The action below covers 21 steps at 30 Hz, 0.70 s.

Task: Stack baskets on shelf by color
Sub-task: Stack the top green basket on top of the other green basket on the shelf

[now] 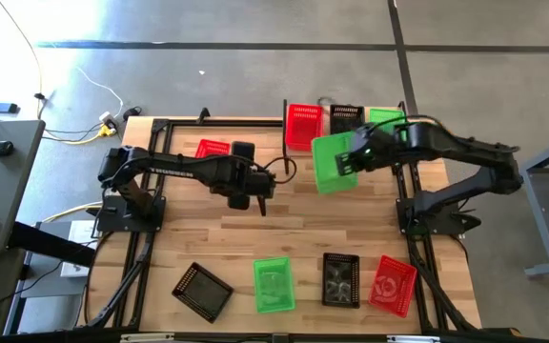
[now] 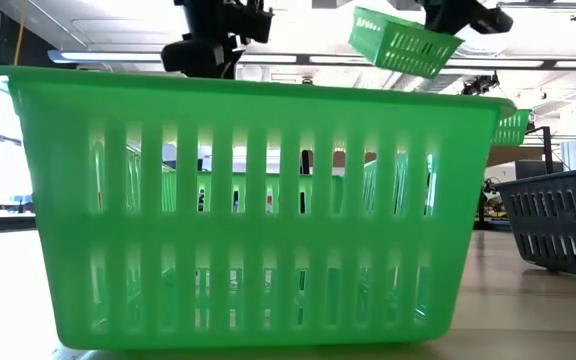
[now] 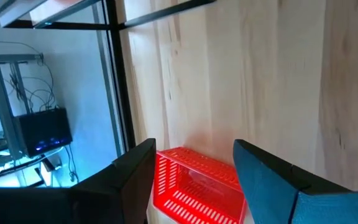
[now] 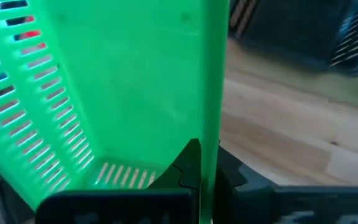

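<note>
Wood-plank desk (image 1: 284, 229); near edge carries a tilted black basket (image 1: 202, 289), green basket (image 1: 274, 284), second black basket (image 1: 340, 279), tilted red basket (image 1: 392, 284); lone red basket (image 1: 212, 149) at far left; shelf (image 1: 403, 133) at far edge holds red (image 1: 303, 126), black (image 1: 346, 118), green (image 1: 386, 119)

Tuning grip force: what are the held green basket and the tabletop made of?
Green basket, in the right pincer: looks like thin moulded plastic, smooth and slightly glossy, with light showing through its slotted walls. Tabletop: pale wood planks with visible seams and grain, matte; solid or veneer, can't tell.
</note>
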{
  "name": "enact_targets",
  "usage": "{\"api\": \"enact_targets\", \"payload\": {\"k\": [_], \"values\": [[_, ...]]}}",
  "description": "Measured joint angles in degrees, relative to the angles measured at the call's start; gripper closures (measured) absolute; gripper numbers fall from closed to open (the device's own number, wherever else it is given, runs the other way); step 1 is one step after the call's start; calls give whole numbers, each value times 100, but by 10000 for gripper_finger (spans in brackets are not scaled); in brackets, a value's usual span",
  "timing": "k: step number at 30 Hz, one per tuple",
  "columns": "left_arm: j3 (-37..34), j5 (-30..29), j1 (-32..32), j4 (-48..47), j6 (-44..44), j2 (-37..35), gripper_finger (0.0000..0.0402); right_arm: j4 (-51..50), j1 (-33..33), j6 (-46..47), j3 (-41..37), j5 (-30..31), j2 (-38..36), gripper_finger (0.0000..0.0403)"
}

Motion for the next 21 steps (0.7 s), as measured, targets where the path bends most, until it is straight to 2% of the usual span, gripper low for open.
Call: {"api": "enact_targets", "payload": {"k": [13, 21], "values": [[0, 293, 284, -44, 300, 0, 195, -302, -1518, -639, 2, -69, -973, 403], [0, 330, 328, -42, 448, 0, 195, -306, -2653, -1298, 2, -618, -1185, 403]]}}
